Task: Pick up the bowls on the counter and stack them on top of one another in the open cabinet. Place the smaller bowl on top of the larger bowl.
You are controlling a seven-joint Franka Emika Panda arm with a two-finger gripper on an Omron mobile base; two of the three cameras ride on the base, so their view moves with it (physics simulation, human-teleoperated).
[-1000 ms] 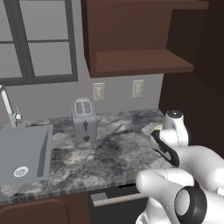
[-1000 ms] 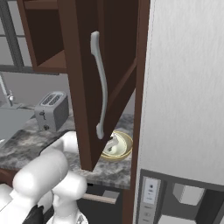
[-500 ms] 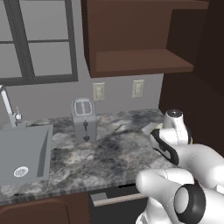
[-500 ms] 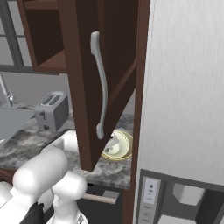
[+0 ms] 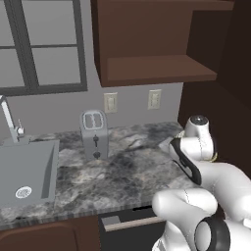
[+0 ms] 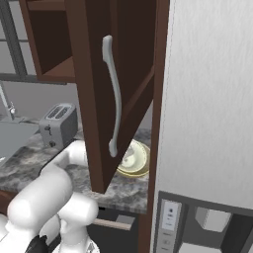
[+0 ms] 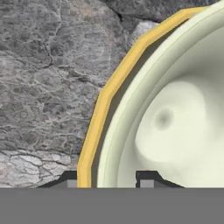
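The smaller bowl (image 7: 175,122), pale cream, sits nested inside the larger bowl (image 7: 98,120), of which a mustard rim shows. Both are held just above the mottled counter (image 7: 48,74). My gripper (image 7: 109,179) is down over their left rims, shut across both. One fingertip (image 7: 72,180) is outside the yellow rim and the other is inside the cream bowl. In the right base view the nested bowls (image 6: 132,159) are just off the counter under the hanging door of the open cabinet (image 6: 49,44). The cabinet's bare shelf (image 5: 157,63) is up and left of my arm.
A silver toaster (image 5: 93,133) stands against the back wall. The steel sink (image 5: 24,171) lies at the far left. The open cabinet door (image 6: 94,99) with its long handle hangs over the counter, close to the bowls. A tall pale panel (image 6: 207,99) closes off the right.
The jaws have closed in on the bowls' rims. The arm and the bowls have risen slightly.
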